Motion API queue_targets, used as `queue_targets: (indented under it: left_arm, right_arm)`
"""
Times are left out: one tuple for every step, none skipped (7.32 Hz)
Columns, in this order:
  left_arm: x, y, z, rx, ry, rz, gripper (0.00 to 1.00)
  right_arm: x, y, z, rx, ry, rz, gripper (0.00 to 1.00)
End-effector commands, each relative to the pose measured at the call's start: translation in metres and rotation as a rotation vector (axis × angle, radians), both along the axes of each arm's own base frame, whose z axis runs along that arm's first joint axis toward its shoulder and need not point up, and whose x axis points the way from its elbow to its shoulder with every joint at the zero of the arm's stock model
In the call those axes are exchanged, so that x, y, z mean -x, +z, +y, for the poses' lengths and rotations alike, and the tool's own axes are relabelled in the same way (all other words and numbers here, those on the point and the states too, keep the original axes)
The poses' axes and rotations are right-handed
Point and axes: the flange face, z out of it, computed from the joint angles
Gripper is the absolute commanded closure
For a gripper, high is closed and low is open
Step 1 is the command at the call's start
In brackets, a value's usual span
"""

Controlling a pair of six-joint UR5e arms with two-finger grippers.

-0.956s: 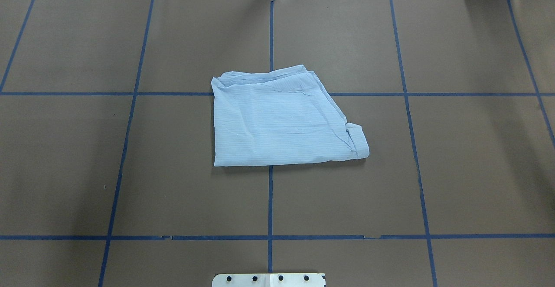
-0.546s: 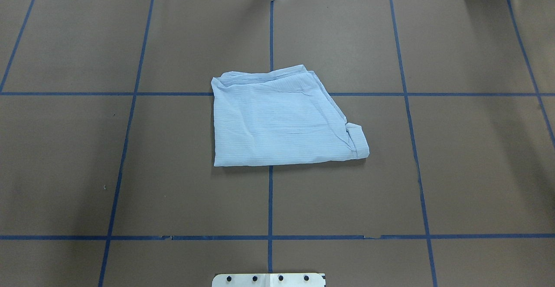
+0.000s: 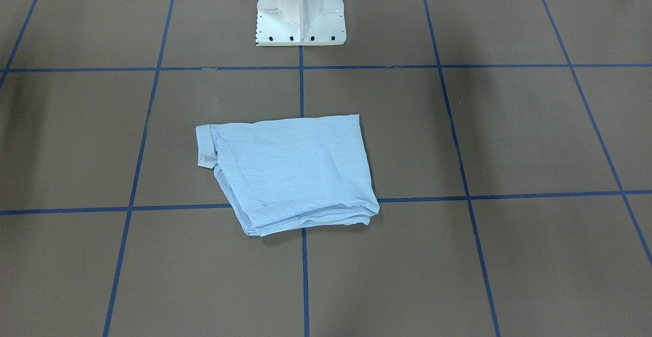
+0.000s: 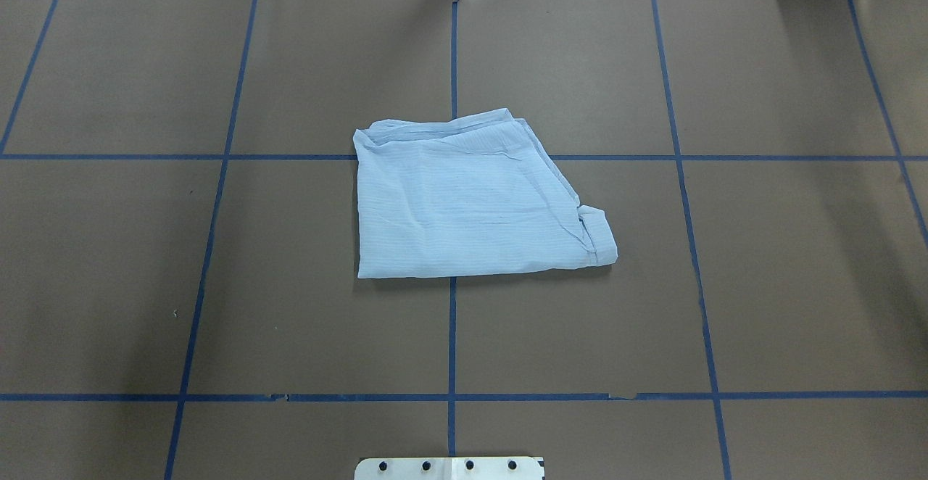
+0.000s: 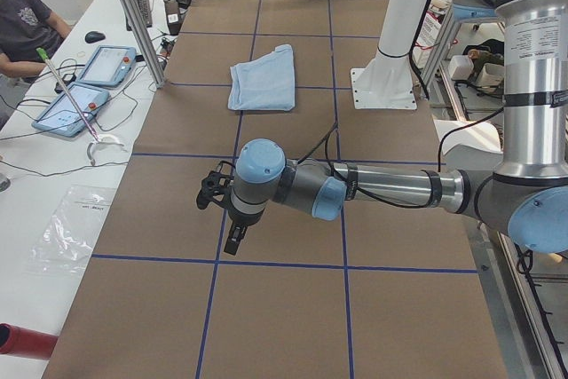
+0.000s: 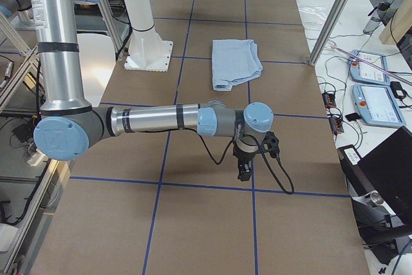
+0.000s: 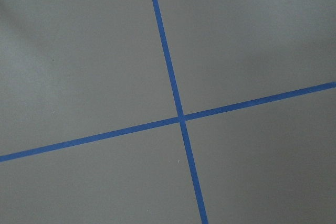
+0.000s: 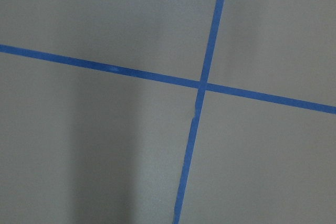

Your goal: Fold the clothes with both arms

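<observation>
Nothing has moved in the last second: in the overhead view the shirt [image 4: 471,197] lies with the same outline and the same creases, and neither of my arms enters that view. That stillness, with the cloth already in a compact packet, suggests to me that the folding is finished or nearly so, and that no fold is in hand right now.

The shirt is well apart from both sets of jaws, lying between them along the table [image 4: 797,284]. My left gripper [image 5: 232,241] hangs above bare brown table near one end, pointing down, with the shirt far off beyond it. My right gripper [image 6: 244,170] does the same near the other end. Each wrist camera shows only table and a crossing of blue tape [image 7: 181,119] under the jaws, with no cloth and no fingers in sight. Both grippers show only in the side views, so I cannot tell whether either pair of jaws is open or closed. I see no cloth hanging from either.

As for neatness, the packet is not square. One side runs at a slant, a cuff [image 4: 598,237] pokes out at its corner, and the layered edges on the side away from my base lie loose. If more is wanted, I judge that corner to be the place to tidy.
</observation>
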Motion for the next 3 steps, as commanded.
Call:
queue_targets:
  left_arm:
    - [-0.0001,-0.0057,0.0011,-0.010,0.000,0.000,0.01]
    - [0.0006,-0.0082,0.0025,-0.015,-0.001,-0.001,0.01]
    - [0.0000,-0.0103,0.0005,-0.019,-0.001,0.000,0.01]
  right_arm:
    - [-0.0004,0.0025,-0.0006,0.006,0.004,0.007,0.00]
    - [-0.0003,0.0024,-0.0006,0.008,0.005,0.005,0.00]
    - [0.0002,-0.0024,-0.0007,0.001,0.005,-0.003,0.00]
